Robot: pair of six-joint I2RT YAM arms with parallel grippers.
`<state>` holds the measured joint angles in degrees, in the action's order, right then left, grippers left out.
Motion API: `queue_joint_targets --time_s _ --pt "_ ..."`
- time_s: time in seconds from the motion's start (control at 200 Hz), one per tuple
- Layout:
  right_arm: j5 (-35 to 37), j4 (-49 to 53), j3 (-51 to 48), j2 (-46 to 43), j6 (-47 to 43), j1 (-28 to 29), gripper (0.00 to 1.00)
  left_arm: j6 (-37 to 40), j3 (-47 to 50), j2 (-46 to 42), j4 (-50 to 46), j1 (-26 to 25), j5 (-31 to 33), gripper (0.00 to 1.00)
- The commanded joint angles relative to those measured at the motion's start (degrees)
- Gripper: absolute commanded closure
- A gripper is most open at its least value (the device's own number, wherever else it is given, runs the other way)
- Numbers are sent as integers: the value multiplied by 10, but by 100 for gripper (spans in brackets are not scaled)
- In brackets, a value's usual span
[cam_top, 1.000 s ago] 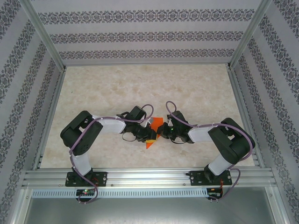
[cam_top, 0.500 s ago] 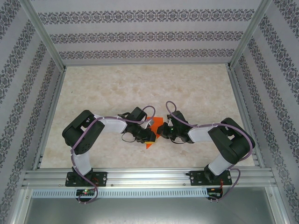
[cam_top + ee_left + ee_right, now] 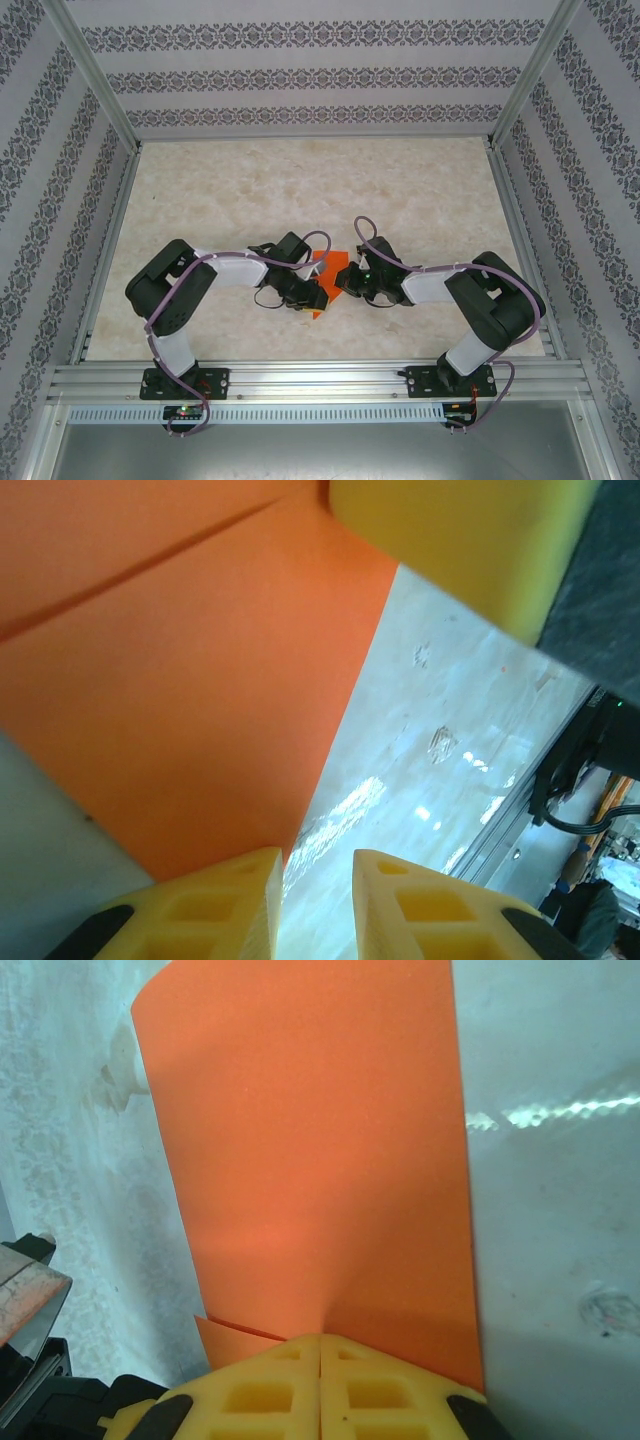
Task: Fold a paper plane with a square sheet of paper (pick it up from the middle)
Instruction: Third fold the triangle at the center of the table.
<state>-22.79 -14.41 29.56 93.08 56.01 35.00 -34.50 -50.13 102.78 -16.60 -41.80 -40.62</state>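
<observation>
The orange sheet of paper (image 3: 336, 265) lies folded between my two grippers near the table's front middle. In the right wrist view the sheet (image 3: 310, 1160) stretches away from my right gripper (image 3: 320, 1340), which is shut on its near edge at a crease, with a lower layer peeking out on the left. My right gripper (image 3: 345, 281) meets the paper from the right. My left gripper (image 3: 312, 296) sits at the sheet's left near corner. Its fingers (image 3: 315, 865) stand slightly apart with bare table between them, and the sheet (image 3: 200, 700) borders the left finger. A yellow finger (image 3: 470, 550) of the right gripper presses the paper's far side.
The marble-patterned table (image 3: 300, 190) is walled by patterned panels on three sides. An aluminium rail (image 3: 320, 380) carrying both arm bases runs along the near edge. Purple cables loop over both arms.
The left arm has shifted slightly, and its gripper now covers more of the paper's near corner. The right arm has hardly moved and keeps its hold.
</observation>
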Motion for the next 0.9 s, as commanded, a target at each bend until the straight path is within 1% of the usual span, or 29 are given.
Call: queue_joint_targets --time_s 0.0,0.205,0.33,0.465,0.54,0.619,0.724,0.894 --pt "58 34 -1 51 -6 12 93 18 26 -8 -124 -7 45 72" --pt "59 36 0 50 -6 13 93 5 11 -54 -117 -9 54 71" --pt "61 36 -2 50 -6 13 93 -3 0 -77 -104 -10 38 69" --pt "62 35 -2 51 -6 13 93 -6 -8 -67 -87 -25 7 68" --pt "63 35 -2 49 -5 14 93 -10 -10 -54 -75 -36 2 68" --pt "63 35 -4 48 -4 14 93 -12 -12 -38 -67 -42 8 68" --pt "63 35 -4 47 -4 15 93 -16 -5 -23 -63 -42 37 69" --pt "63 36 -6 45 -5 15 93 -27 14 -29 -39 -42 32 70"
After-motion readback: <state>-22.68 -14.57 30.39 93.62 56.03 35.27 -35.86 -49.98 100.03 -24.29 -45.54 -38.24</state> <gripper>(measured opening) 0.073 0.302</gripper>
